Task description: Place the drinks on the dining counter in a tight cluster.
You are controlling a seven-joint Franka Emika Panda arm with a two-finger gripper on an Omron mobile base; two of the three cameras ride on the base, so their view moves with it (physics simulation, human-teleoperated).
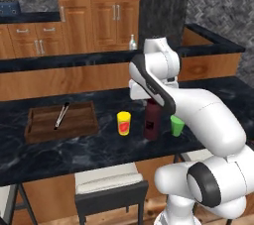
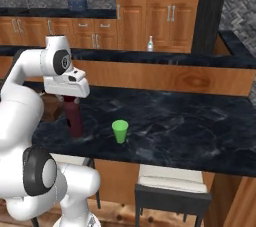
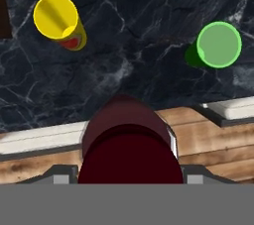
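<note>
- End effector (image 3: 129, 179) mostly hidden: in both base views the white hand covers the top of the maroon bottle (image 1: 152, 120); the hand view shows two grey finger parts, one on each side of the bottle's cap.
- Jaws stand at a middling width, closed against the maroon bottle's upper part; the bottle is upright, and whether its base touches the desk (image 1: 99, 144) cannot be told.
- Bottle's dark label visible in the left base view; any writing on it too small to read.
- Yellow cup (image 1: 123, 123) stands just left of the bottle, with a red mark on its side, not legible.
- Green cup (image 1: 177, 125) stands just right of the bottle, partly cut off by the arm in the left base view.
- Wooden tray (image 1: 62, 121) well apart to the left on the same desk, a thin utensil (image 1: 61, 115) lying in it; kind unclear.
- Small pale bottle (image 1: 132, 43) on the far counter; details too small to make out.
- Stool (image 1: 110, 189) below the desk's near edge.
</note>
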